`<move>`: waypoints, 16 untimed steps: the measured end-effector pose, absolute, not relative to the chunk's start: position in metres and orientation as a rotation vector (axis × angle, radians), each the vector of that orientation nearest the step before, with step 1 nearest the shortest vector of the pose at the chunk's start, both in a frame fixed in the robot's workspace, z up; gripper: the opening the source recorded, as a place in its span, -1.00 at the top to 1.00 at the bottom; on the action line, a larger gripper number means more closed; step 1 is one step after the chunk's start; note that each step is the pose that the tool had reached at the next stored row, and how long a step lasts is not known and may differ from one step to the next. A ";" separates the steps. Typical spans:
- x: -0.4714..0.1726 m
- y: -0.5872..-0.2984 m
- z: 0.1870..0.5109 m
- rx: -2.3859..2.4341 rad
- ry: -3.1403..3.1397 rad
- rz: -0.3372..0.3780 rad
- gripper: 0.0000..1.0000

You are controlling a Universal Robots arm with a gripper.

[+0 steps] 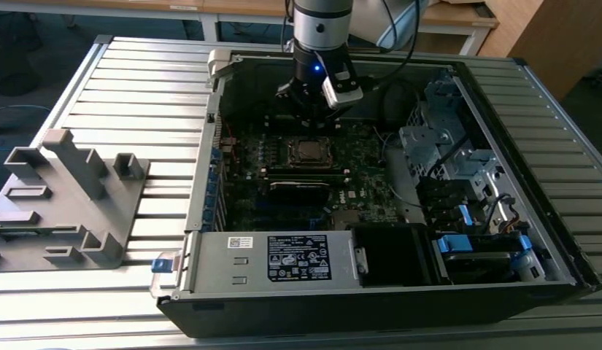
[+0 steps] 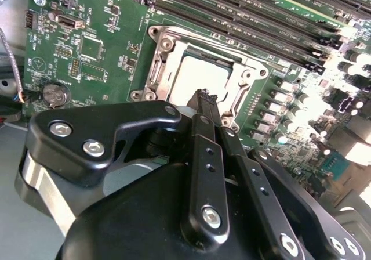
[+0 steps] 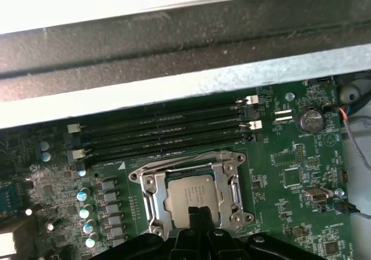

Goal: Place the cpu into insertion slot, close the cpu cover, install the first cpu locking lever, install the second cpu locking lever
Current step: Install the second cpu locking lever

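found the chip (image 3: 191,197) lying flat and level in its socket on the green board, dull silver-tan top facing up, square to the socket's sides. found the cover (image 3: 234,181), a small silver metal frame with an open middle window, lowered flat over the chip, its bars running along the chip's edges and the metal top showing through the window. sat near the middle of the board in the exterior view. could not tell how the locking levers stood.
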State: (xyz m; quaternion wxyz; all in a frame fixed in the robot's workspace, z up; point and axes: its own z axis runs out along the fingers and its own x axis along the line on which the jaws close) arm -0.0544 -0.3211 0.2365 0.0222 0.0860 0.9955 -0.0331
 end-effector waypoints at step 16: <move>-0.054 -0.321 0.236 0.223 3.102 0.014 0.80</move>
